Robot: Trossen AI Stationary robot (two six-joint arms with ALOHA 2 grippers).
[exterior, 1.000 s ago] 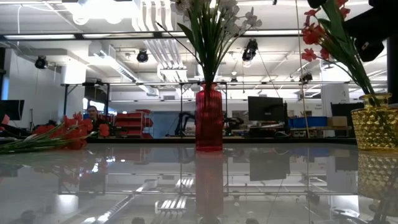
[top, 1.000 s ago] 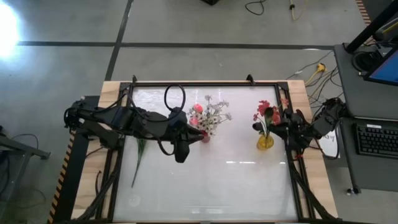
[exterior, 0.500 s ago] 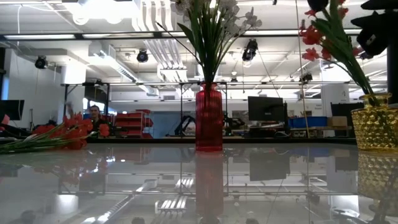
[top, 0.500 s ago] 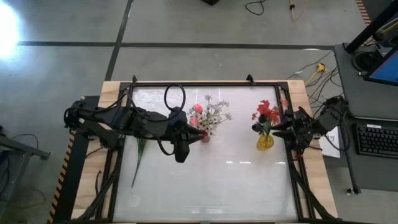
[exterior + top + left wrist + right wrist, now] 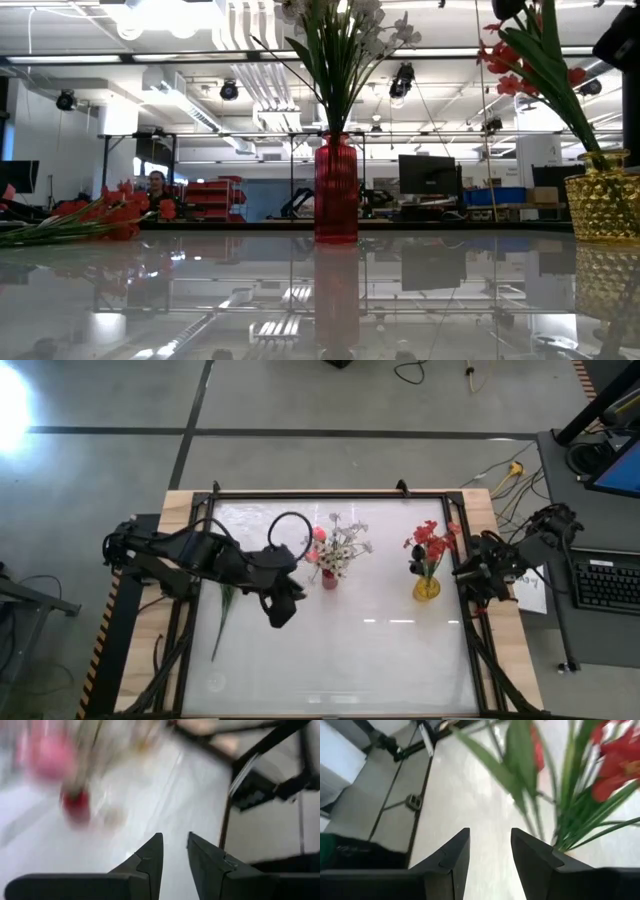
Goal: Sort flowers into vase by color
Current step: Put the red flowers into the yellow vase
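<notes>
Writing: none legible on vases [image 5: 427, 588].

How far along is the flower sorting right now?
Done: red flowers stand in the gold vase, white sprays and a pink bud in the red vase. In hand: nothing; the right end effector is empty beside the gold vase. Left: red flowers lying at the table's left edge.

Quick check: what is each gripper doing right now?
Left gripper: slightly open, holding nothing.
Right gripper: open, empty, beside the red flowers.
</notes>
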